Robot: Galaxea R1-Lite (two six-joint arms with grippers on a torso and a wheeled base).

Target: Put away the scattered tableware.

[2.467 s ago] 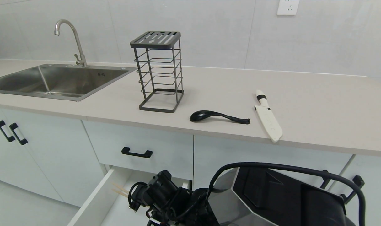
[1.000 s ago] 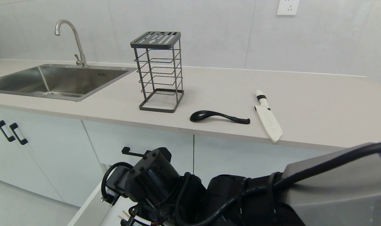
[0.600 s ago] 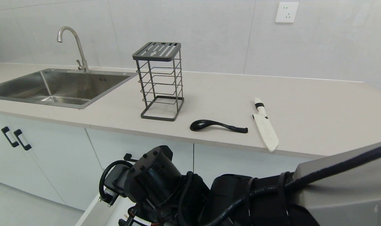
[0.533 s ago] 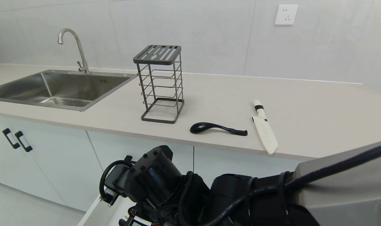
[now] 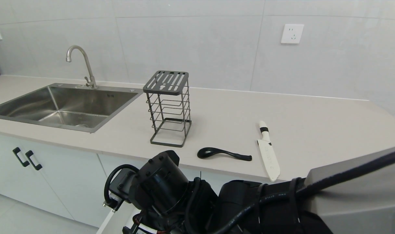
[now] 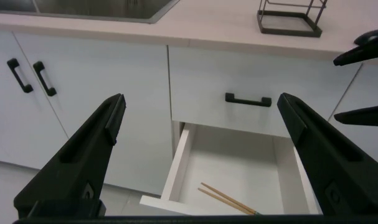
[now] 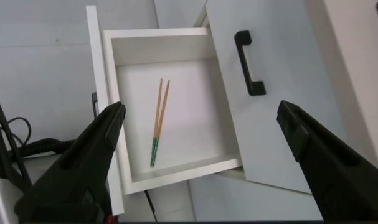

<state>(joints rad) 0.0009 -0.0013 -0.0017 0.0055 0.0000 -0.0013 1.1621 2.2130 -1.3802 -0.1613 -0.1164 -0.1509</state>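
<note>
A black spoon [image 5: 223,153] lies on the light countertop [image 5: 314,130] near its front edge. To its right lies a white knife [image 5: 268,152] with a black band on the handle. A dark wire rack [image 5: 168,109] stands behind the spoon to the left. Below the counter a white drawer [image 7: 176,36] is pulled out with a pair of wooden chopsticks [image 7: 157,121] inside. My left gripper [image 6: 200,102] is open in front of the drawer [image 6: 176,168], above the chopsticks [image 6: 229,199]. My right gripper [image 7: 200,112] hangs open over the same drawer, holding nothing.
A steel sink [image 5: 64,104] with a curved tap [image 5: 82,65] takes the counter's left part. Cupboard doors with black handles [image 5: 26,157] stand below it. The closed drawer front above the open drawer has a black handle [image 6: 248,99]. A wall socket [image 5: 292,33] sits above the counter.
The head camera has moved, so the counter and its things sit lower in the picture; they have not moved themselves. My right arm has come up higher in front of the drawer.
</note>
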